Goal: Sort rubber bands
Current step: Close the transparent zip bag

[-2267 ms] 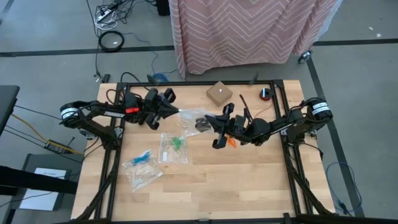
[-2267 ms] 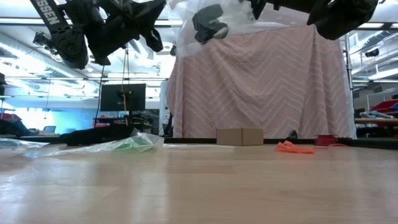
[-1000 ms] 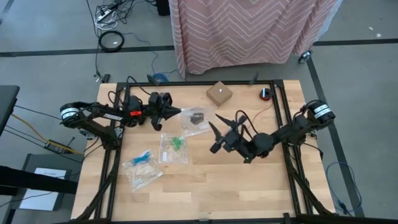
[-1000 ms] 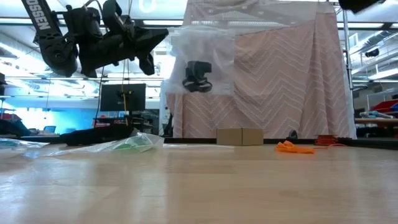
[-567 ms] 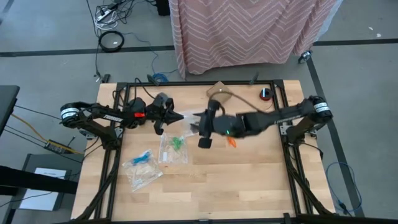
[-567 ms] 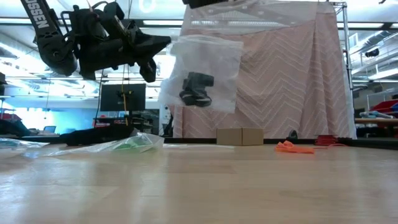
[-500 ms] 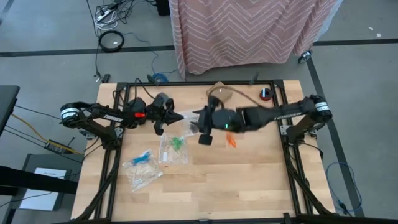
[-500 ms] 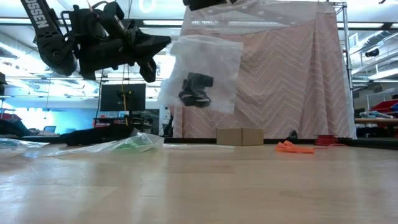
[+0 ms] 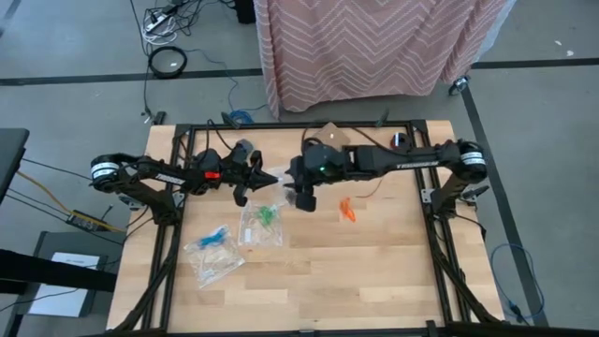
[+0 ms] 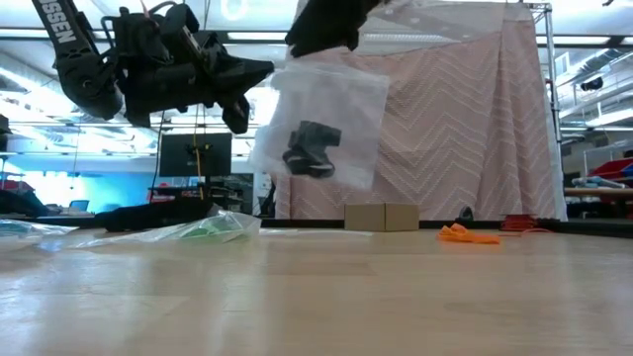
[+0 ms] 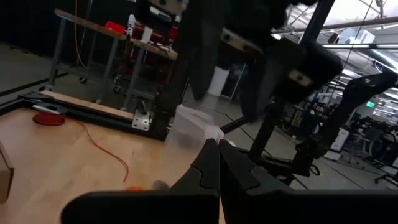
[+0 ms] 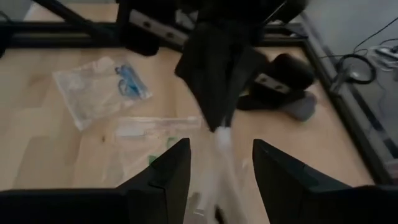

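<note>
My left pincer [image 10: 259, 71] was clamped on the clear bag [image 10: 321, 119] of black rubber bands [image 10: 310, 147], my right pincer [image 12: 216, 163] apart; snatching could spill them.

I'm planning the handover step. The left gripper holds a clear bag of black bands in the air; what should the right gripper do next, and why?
Probably close on the bag's free edge. The left gripper is shut on one corner of the bag, which hangs above the table with the black bands inside. The right gripper is open with the bag between its fingers, so a second grip could spread the mouth.
</note>
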